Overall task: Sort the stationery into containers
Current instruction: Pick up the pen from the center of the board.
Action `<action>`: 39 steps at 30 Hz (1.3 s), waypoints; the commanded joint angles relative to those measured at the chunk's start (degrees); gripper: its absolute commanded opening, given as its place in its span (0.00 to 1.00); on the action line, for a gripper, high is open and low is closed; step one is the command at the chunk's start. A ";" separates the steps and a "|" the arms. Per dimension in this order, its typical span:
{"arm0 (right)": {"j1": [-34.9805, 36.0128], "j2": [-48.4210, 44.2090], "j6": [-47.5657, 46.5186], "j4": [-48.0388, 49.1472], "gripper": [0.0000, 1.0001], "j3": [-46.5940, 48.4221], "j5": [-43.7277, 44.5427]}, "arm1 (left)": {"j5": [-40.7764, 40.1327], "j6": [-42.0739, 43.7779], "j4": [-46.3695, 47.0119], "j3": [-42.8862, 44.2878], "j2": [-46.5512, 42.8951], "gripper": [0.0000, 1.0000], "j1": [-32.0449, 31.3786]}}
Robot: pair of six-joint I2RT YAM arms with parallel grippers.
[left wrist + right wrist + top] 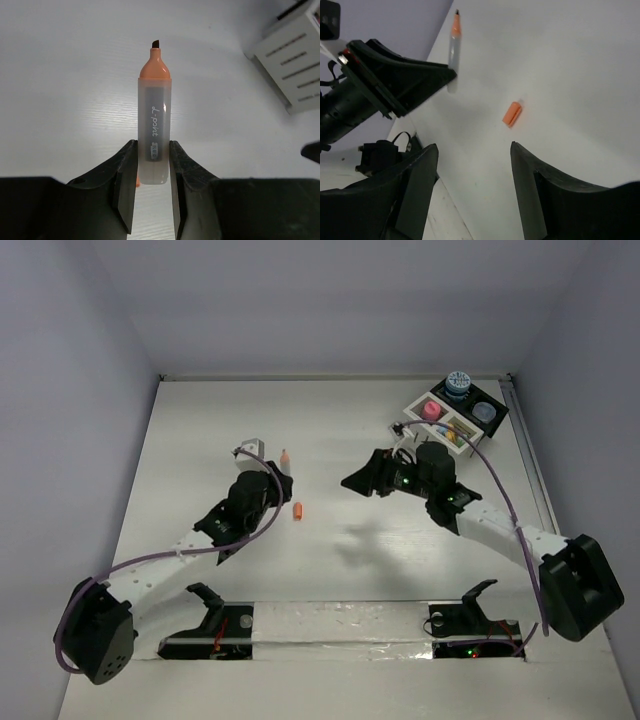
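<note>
My left gripper (282, 480) is shut on an uncapped orange highlighter (285, 460) with a translucent grey barrel. In the left wrist view the fingers clamp the highlighter (154, 125) at its rear end, tip pointing away. Its orange cap (297, 511) lies on the table just right of that gripper, and also shows in the right wrist view (512, 113). My right gripper (362, 478) is open and empty above the table's middle, its jaws wide apart (474, 147). The white slatted box (440, 425) with its black tray section (497, 422) stands at the back right.
The box holds a pink-capped bottle (432, 411), a blue-patterned pot (458, 385), a pale-blue item (487, 412) and yellow and blue sticks (455, 433). The box's slatted corner shows in the left wrist view (295, 55). Walls enclose the table on three sides.
</note>
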 commanded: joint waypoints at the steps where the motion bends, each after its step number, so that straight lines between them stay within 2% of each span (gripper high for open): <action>1: 3.69 2.24 -1.12 3.15 0.65 6.65 3.16 | 5.97 4.75 8.77 -2.00 -0.52 0.00 -3.11; 7: 7.13 8.66 -2.97 -0.27 0.76 13.86 8.18 | 8.35 6.42 12.92 -3.93 -2.45 0.00 -6.90; 18: 12.40 17.63 -3.85 -3.80 0.74 22.22 8.98 | 11.25 9.32 14.86 -3.85 -3.07 0.00 -10.23; 20: 13.02 18.51 -3.68 -3.72 0.68 22.31 9.94 | 11.17 9.59 15.03 -3.76 -2.80 0.00 -10.85; 21: 13.02 18.52 -3.50 -3.54 0.56 22.23 10.20 | 11.08 9.76 15.21 -3.67 -2.72 0.00 -10.86; 23: 13.54 18.34 -2.80 -2.40 0.44 21.35 11.17 | 10.90 9.85 15.30 -3.85 -2.45 0.00 -11.38; 24: 13.55 18.34 -2.62 -2.14 0.30 21.17 11.35 | 10.99 9.94 15.21 -3.85 -2.28 0.00 -11.38; 25: 13.55 18.34 -2.62 -1.96 0.23 20.91 11.61 | 11.25 10.11 15.21 -4.02 -2.10 0.00 -11.38; 26: 13.55 18.08 -2.36 -1.70 0.09 20.65 12.31 | 11.69 10.20 15.21 -4.02 -2.01 0.00 -11.38; 27: 13.55 17.82 -2.18 -1.69 0.03 20.30 12.93 | 11.87 10.29 15.38 -4.11 -2.01 0.00 -11.38; 30: 13.55 16.33 -1.74 -0.46 0.00 18.71 15.56 | 12.13 10.03 15.65 -4.72 -2.89 0.02 -11.38; 32: 13.55 15.53 -1.74 0.33 0.00 17.84 16.18 | 12.92 9.33 16.26 -5.25 -3.68 0.13 -11.38; 33: 13.55 15.27 -2.00 0.15 0.00 17.92 16.01 | 13.27 8.46 16.87 -5.69 -3.86 0.23 -11.38; 34: 12.94 15.00 -2.09 0.50 0.00 18.01 15.31 | 13.62 7.84 18.10 -6.48 -4.21 0.29 -11.38; 36: 11.62 15.44 -0.78 2.25 0.00 17.75 9.70 | 15.38 6.26 19.51 -6.92 -4.56 0.41 -11.38; 39: 8.64 16.05 2.20 8.49 0.00 16.08 0.65 | 17.75 4.67 21.36 -7.10 -5.09 0.43 -11.38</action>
